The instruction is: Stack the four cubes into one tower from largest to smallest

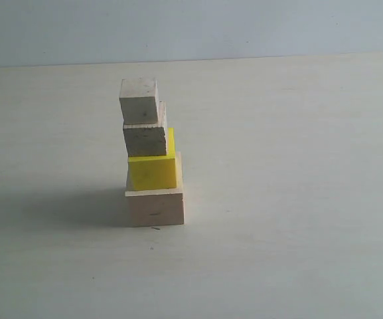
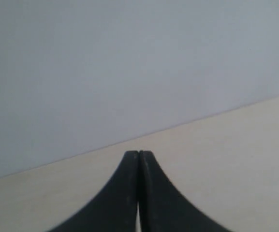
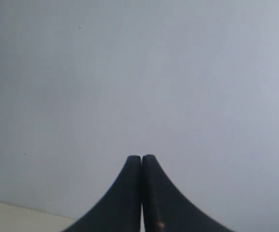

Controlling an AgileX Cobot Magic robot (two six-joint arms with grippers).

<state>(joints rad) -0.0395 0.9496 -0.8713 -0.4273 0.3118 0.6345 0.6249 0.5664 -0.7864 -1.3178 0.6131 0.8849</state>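
We are seeing left gripper (image 2: pixel 138 155) clenched, black jaws pressing tip to tip, grasping nothing. Right gripper (image 3: pixel 141 159) likewise clenched on nothing. In exterior view, tower (image 1: pixel 150 156) is standing left of centre: large pale cube (image 1: pixel 154 208) at base, yellow cube (image 1: pixel 153 173) on it, smaller pale cube (image 1: pixel 145 140) next, smallest whitish cube (image 1: pixel 139 101) on top. Upper cubes are crowding left edges, top one jutting slightly past. Pale beige table (image 1: pixel 297 212) is spreading wide around tower, meeting plain grey-blue wall (image 1: pixel 191 26) behind.
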